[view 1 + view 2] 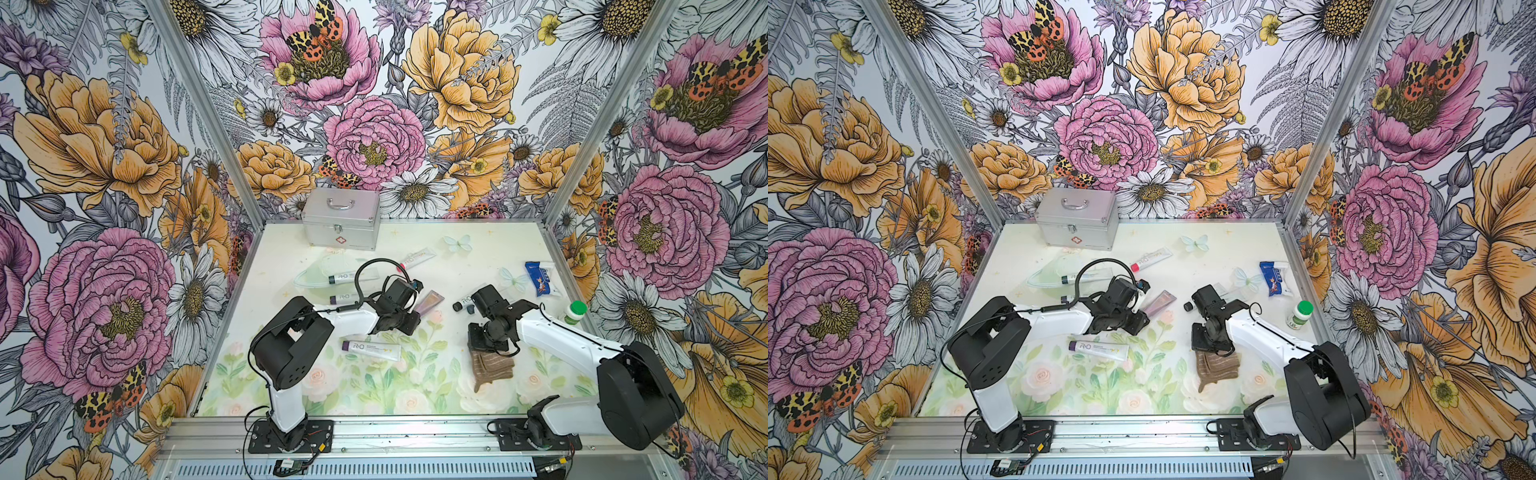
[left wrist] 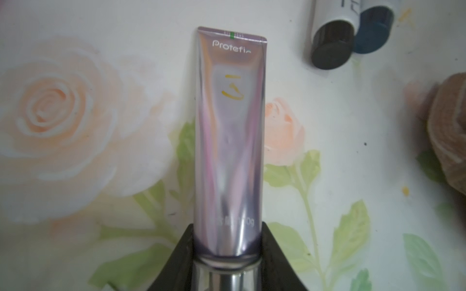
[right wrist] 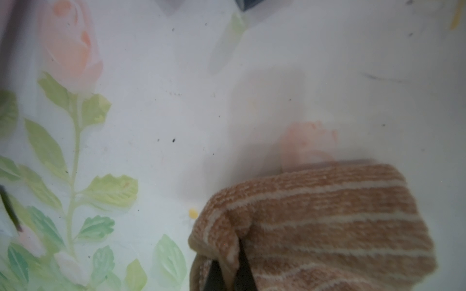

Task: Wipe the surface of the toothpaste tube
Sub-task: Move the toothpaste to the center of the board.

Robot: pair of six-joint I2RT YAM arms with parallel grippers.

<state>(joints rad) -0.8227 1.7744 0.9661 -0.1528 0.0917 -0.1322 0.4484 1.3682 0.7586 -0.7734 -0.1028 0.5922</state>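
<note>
Floral surface [image 1: 457,257]: left pincer [image 2: 228,241] clamps lilac tube [image 2: 229,138] by cap end, smear [image 2: 232,88] up; right pincer [image 3: 227,274] pinches striped cloth [image 3: 327,221] for wiping.

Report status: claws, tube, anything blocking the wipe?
Left claw shut on lilac Protefix tube near its cap end. Right claw shut on striped brown cloth, apart from the tube. Yellow smear on tube face, unwiped. No blocker seen.
</note>
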